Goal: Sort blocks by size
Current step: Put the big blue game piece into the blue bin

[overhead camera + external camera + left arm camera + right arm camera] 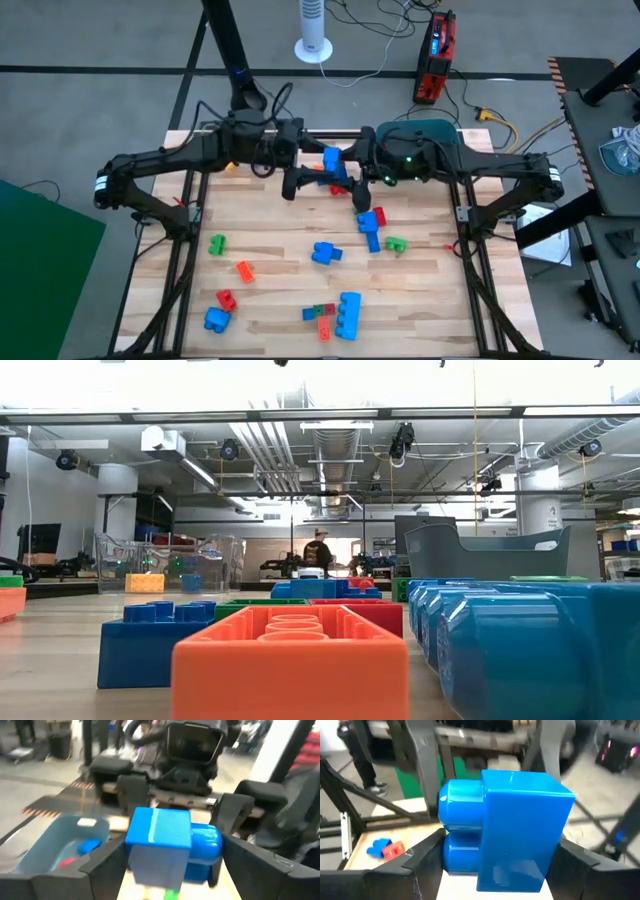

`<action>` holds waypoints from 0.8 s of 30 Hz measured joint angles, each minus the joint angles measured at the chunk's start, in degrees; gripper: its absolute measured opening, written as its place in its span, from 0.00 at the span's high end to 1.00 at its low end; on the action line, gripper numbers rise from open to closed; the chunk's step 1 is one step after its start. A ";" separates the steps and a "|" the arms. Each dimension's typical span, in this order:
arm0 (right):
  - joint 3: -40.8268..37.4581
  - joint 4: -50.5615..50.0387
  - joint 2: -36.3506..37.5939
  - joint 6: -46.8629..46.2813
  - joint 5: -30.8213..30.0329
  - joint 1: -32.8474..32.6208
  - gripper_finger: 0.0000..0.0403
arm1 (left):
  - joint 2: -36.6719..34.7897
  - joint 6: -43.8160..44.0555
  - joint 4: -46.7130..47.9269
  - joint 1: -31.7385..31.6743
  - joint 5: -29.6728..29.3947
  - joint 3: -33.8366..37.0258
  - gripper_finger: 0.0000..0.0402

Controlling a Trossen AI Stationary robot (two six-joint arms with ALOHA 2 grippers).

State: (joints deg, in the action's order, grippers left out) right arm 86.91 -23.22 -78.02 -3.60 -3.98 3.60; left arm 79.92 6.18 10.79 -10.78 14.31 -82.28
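High view, left to right. Left gripper (305,180) reaches to mid-rear of the wooden surface (280,250); its wrist view shows a chunky blue block (167,845) sitting between its fingers (100,865), though whether they clamp it cannot be told. Right gripper (358,185) meets it from the opposite side, closed on the same large blue block (510,830) that fills the space between its fingers (427,857). Just below the right gripper lie blue, red and green blocks (372,225); farther off, toward the front edge, scattered blocks (335,312) rest on the surface. A teal tub (430,130) stands behind the right gripper.
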 joint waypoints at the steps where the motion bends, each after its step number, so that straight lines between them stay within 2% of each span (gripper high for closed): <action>1: 0.00 -1.81 0.00 -0.38 0.06 0.55 0.34 | 0.00 -0.49 2.22 -0.02 -1.22 -0.55 0.27; 4: 0.00 -7.16 0.00 -1.29 -0.87 2.44 0.34 | -0.03 -1.92 9.00 0.02 -6.34 -2.05 0.27; 6: 0.00 -10.74 0.00 -1.55 -4.77 3.90 0.34 | -0.09 -2.49 14.12 0.11 -10.88 -3.29 0.27; 10: -0.03 -22.65 0.02 -2.79 -20.45 8.24 0.34 | -0.11 -1.70 23.47 0.08 -21.61 -5.51 0.27; 12: -0.48 -28.07 -0.09 -7.09 -30.31 11.56 0.34 | -0.11 0.44 27.26 0.06 -27.89 -6.24 0.27; 14: -1.18 -33.38 -0.28 -13.26 -35.10 16.06 0.34 | -0.13 3.12 30.96 0.06 -33.62 -6.77 0.27; 16: -2.27 -37.57 -0.77 -19.43 -33.50 21.13 0.34 | -0.13 6.00 33.76 0.06 -37.18 -7.06 0.27; 19: -4.99 -41.78 -2.10 -25.97 -28.00 28.20 0.34 | -0.15 9.64 35.99 0.02 -37.66 -7.06 0.27; 24: -9.11 -41.99 -5.49 -26.54 -22.08 35.59 0.33 | -0.14 13.02 37.13 0.11 -37.49 -6.64 0.27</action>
State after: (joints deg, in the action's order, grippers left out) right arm 77.80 -65.21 -83.51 -30.14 -26.06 39.19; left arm 79.78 19.20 47.91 -10.68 -23.18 -88.92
